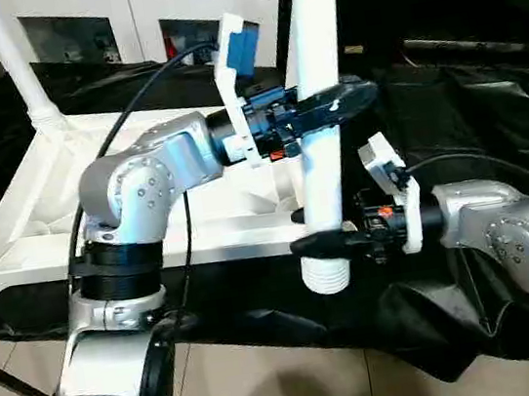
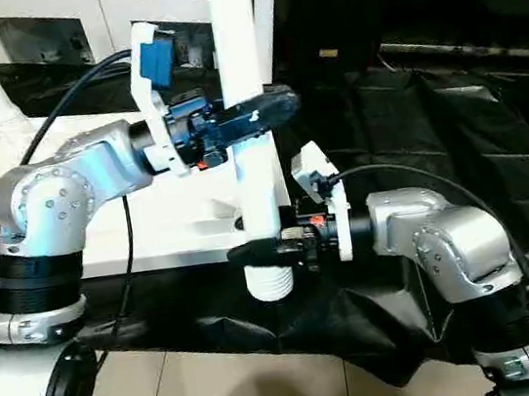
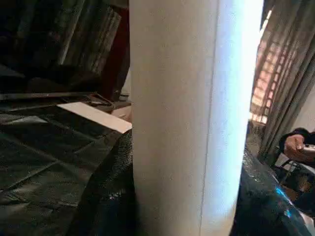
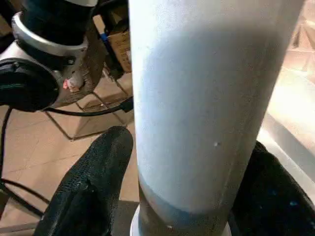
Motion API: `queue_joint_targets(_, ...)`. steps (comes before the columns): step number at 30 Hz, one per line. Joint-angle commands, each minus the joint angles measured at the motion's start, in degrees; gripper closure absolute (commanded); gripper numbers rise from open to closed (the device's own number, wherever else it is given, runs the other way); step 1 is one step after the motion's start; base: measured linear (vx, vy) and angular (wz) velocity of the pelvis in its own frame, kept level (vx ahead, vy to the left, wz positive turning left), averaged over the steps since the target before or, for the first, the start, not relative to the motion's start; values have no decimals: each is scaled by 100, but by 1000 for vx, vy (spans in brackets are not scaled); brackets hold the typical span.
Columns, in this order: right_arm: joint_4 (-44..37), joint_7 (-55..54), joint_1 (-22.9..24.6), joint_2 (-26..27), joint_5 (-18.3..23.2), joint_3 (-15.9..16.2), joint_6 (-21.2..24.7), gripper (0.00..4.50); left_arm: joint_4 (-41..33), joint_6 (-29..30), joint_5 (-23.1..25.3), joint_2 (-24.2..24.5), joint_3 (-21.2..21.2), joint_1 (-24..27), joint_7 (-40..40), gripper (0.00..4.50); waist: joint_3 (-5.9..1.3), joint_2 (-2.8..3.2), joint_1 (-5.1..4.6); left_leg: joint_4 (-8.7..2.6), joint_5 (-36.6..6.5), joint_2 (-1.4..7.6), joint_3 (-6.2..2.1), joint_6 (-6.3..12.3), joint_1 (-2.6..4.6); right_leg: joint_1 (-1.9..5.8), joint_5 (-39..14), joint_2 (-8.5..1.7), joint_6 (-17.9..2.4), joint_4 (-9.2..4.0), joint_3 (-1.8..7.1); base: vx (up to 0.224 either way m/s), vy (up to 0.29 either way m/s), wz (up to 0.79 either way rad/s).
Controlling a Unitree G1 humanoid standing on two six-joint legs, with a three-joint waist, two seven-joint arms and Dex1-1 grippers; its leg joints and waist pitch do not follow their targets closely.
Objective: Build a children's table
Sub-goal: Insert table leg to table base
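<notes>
Upright white leg pinched high by left gripper, low by right gripper.

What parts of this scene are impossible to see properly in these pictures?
- The held leg: its upper end is cut off by the top edge of both eye views.
- The tabletop: the near corner socket is hidden behind the left forearm and the leg.
- Left hand: in the left wrist view the leg covers part of the fingers.
- Cabinet: its contents are too small to make out.

A black sheet covers the bench; beige floor tiles, perhaps curtains.
</notes>
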Motion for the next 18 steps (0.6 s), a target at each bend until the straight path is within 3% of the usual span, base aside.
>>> queue_joint_targets(1,-8,143,16,-122,85,-48,59,158,14,-5,-84,24,-58,-60,-64,275,-489,-32,10,-381,-764,301,-107,-33,76,340,-1483,-445,-731,-485,365,0,0,0)
queue_joint_targets(15,137,318,-5,-195,167,12,179,158,-155,78,-156,64,-126,-27,-210,275,-492,-40,15,-378,-769,306,-110,-42,78,341,-1492,-448,-785,-481,363,0,0,0)
queue_joint_targets(16,148,317,-1,-188,172,7,205,187,-164,87,-173,68,-117,-35,-206,275,-493,-42,14,-376,-768,304,-107,-40,79,340,-1471,-448,-801,-481,363,0,0,0)
queue_joint_targets(18,157,319,0,-184,168,4,211,194,-165,91,-183,66,-108,-40,-202,275,-492,-41,14,-376,-758,300,-107,-39,69,349,-1451,-444,-809,-477,363,0,0,0)
